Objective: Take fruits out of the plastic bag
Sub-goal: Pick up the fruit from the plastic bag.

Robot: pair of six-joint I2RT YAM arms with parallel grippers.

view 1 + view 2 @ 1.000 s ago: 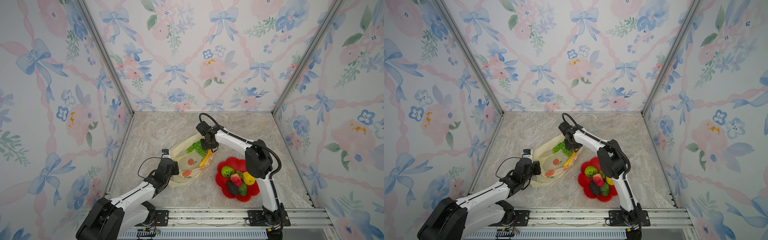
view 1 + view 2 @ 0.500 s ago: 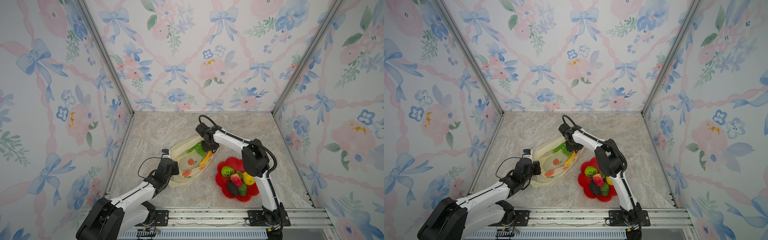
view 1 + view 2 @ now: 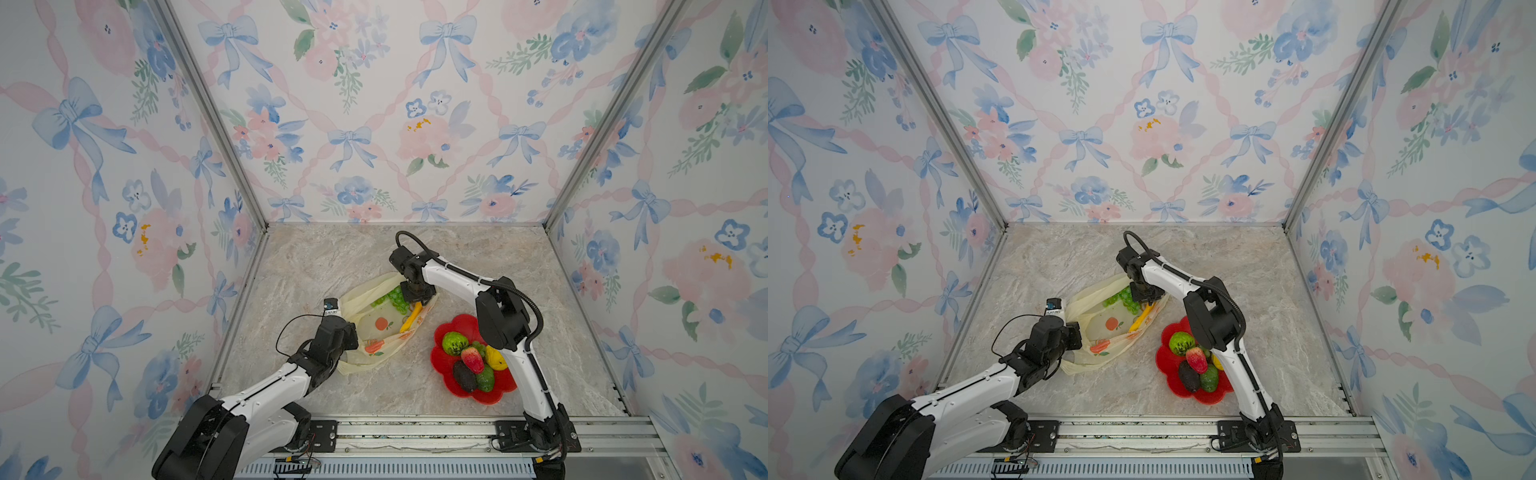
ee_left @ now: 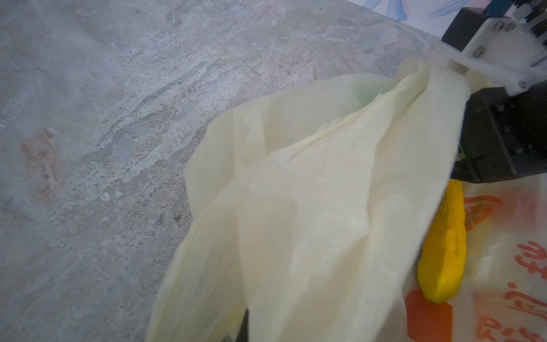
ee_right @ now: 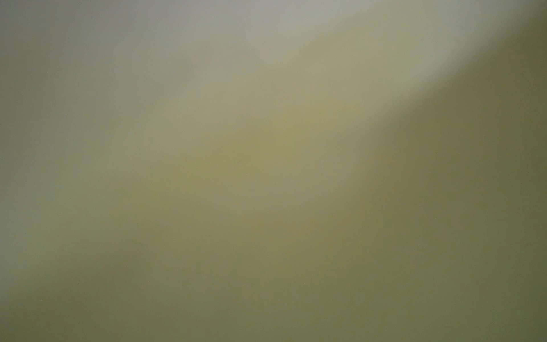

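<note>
Marble-patterned table (image 3: 332, 257) floors a booth with floral walls (image 3: 374, 124).

In both top views the bag (image 3: 365, 322) (image 3: 1096, 328) lies crumpled near the middle of the table, toward the left arm's side, with its mouth open upward. The grapes (image 3: 395, 297) (image 3: 1121, 298) sit in the mouth. The banana (image 3: 411, 316) (image 3: 1142, 318) lies just beside them, inside the bag along its right edge. The right gripper (image 3: 415, 294) (image 3: 1144, 296) points down into the mouth, over the banana's far end and just beside the grapes. Its own body hides the jaws, so I cannot tell whether they are spread or pinching. The left gripper (image 3: 348, 334) (image 3: 1073, 332) sits at the bag's near left edge, pressed together on the plastic. Right of the bag and apart from it, the plate (image 3: 438, 363) (image 3: 1163, 361) holds the strawberry (image 3: 472, 360), avocado (image 3: 462, 376), lemon (image 3: 496, 359) and two green fruits (image 3: 452, 343). The right arm crosses over the plate's right part.

In the left wrist view the bag's pale upper layer (image 4: 296, 207) is raised off the table and fans out toward the picture's foot from the top right, by the right gripper. The banana (image 4: 444, 251) lies on the printed lower layer, one end right under the right gripper's black body.

The right wrist view is an olive-yellow blur, so nothing can be told from it.
</note>
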